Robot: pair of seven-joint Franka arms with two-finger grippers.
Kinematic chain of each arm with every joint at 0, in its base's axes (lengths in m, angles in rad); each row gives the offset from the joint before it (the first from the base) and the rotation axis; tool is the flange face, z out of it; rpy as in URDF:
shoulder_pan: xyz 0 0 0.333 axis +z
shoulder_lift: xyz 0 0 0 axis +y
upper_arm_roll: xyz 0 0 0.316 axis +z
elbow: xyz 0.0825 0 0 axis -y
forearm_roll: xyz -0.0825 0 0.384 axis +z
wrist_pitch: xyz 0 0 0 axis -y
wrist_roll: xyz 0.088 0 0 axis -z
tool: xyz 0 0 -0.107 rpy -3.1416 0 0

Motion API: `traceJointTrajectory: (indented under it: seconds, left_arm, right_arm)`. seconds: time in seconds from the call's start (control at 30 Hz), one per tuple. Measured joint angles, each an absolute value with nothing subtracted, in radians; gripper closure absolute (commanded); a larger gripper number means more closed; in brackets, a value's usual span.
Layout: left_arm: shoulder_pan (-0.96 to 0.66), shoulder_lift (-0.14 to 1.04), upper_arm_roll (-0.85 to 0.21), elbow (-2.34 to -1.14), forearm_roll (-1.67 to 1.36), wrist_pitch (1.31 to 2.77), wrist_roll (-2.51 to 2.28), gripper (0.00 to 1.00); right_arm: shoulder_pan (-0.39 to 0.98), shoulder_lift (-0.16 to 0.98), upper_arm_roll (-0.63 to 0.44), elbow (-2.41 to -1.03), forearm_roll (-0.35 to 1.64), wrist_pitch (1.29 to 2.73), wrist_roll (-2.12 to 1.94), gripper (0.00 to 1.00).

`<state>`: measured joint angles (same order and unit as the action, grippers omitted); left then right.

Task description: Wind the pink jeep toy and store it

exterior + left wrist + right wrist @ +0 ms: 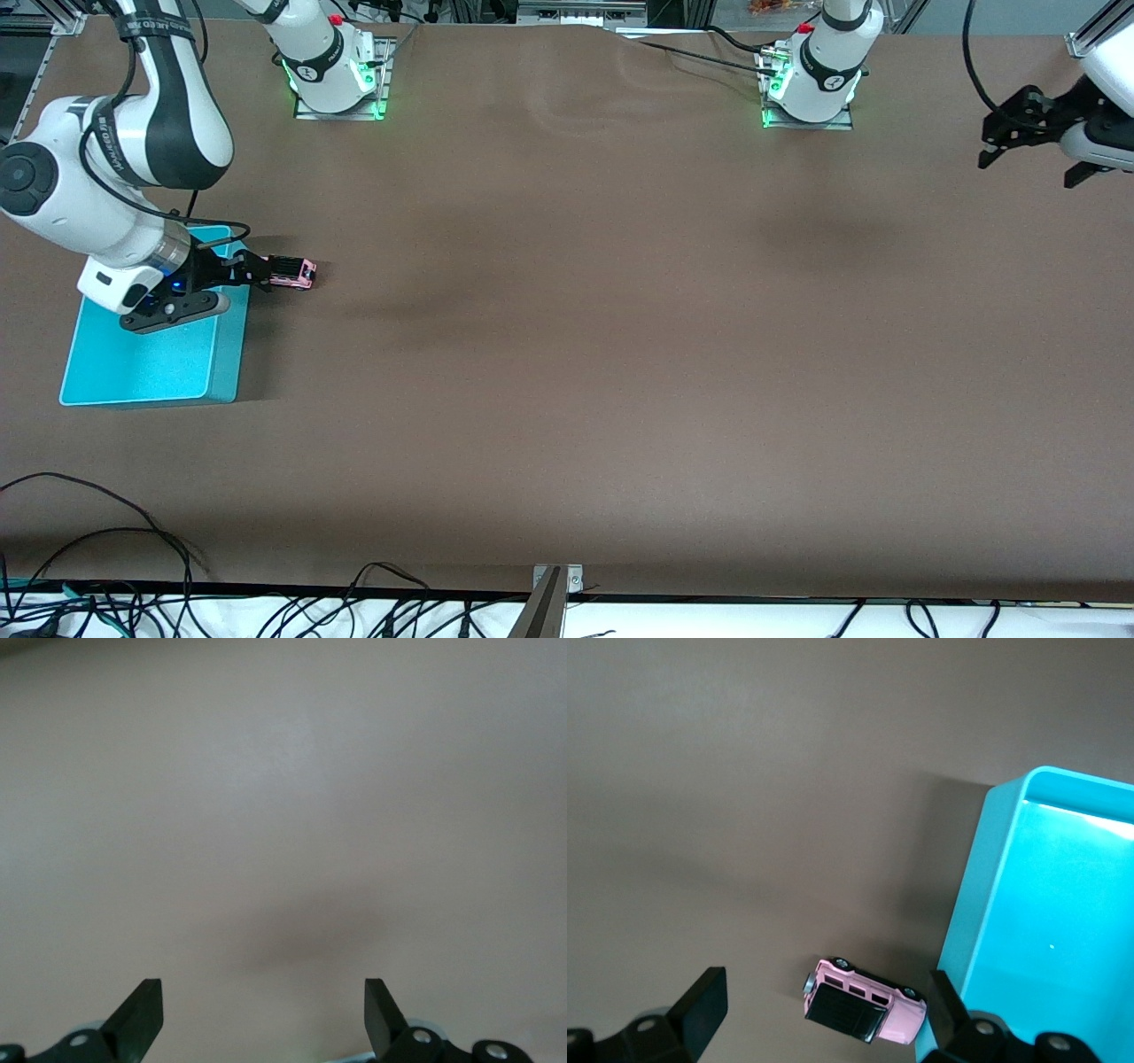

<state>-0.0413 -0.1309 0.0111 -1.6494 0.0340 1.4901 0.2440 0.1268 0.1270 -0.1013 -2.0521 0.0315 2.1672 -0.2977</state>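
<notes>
Fingers of the right gripper (824,1005) stand apart over the pink jeep toy (865,1001), which sits on the table (620,354) just beside the turquoise bin (226,363). Well apart from the bin, the waiting left gripper (264,1017) hangs spread wide.

**Two white Franka arms, black trim**

Glossy white shells with black joint bands; grey lettering on the right arm's link. Bases bolted to metal plates, glowing green, each with a red button. Black cables trail from both. Right gripper (266,273) and left gripper (1032,164): black, angular fingers, silver screws.
</notes>
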Motion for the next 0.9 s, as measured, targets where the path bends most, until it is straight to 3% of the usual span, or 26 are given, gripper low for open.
traceJointTrajectory:
  seconds: [0.3,0.9]
  left_arm:
    - [-0.042,-0.130,0.004,-1.645,0.034,1.480,0.235,0.00]
    - [-0.037,-0.126,0.013,-1.642,0.034,1.470,0.236,0.00]
  right_arm:
    - [0.127,0.120,-0.112,-2.201,0.031,2.334,-0.445,0.00]
    - [0.123,0.193,-0.156,-2.257,0.163,2.349,-0.960,0.00]
